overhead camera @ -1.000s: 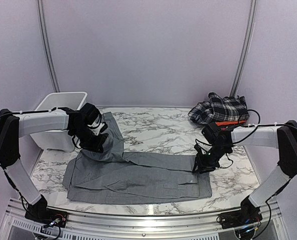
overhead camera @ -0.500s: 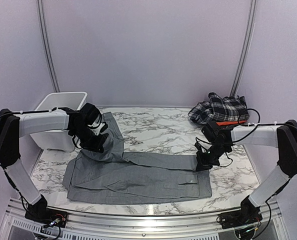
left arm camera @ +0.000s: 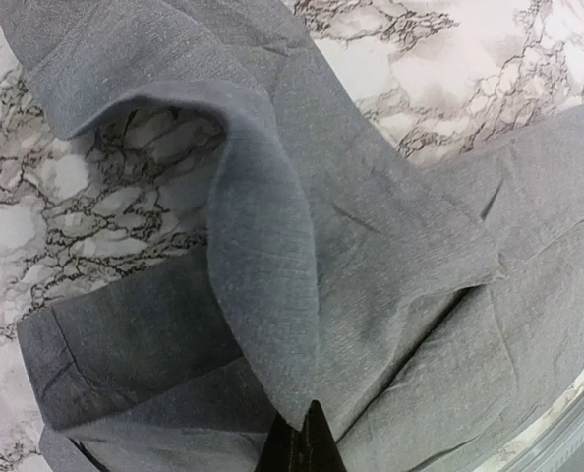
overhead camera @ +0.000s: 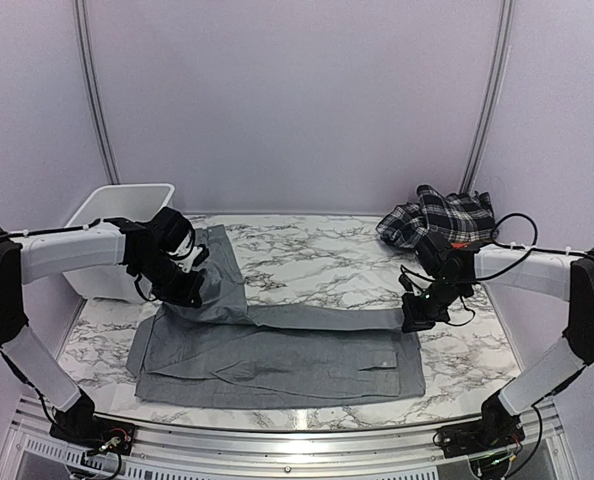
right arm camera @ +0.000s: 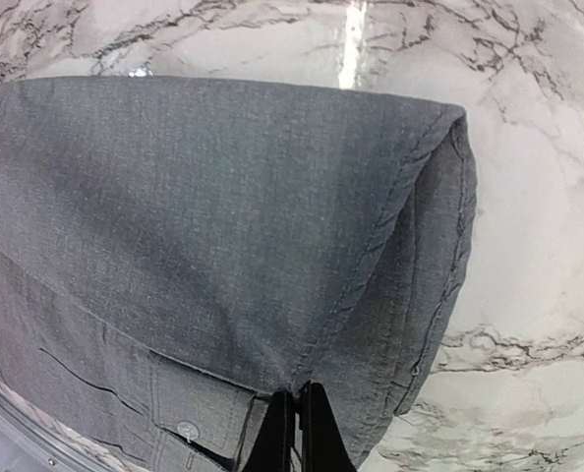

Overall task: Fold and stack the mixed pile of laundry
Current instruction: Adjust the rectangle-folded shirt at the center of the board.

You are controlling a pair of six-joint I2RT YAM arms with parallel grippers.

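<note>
Grey woven trousers lie spread over the near half of the white marble-patterned tabletop, one layer folded over the other and lifted at both ends. The left gripper is clenched on a fold of cloth at the left end, just beside the white plastic basket — the right gripper is pinched tight on the doubled edge at the right end. Black-and-white plaid cloth sits bunched at the far right corner, apart from the trousers.
</note>
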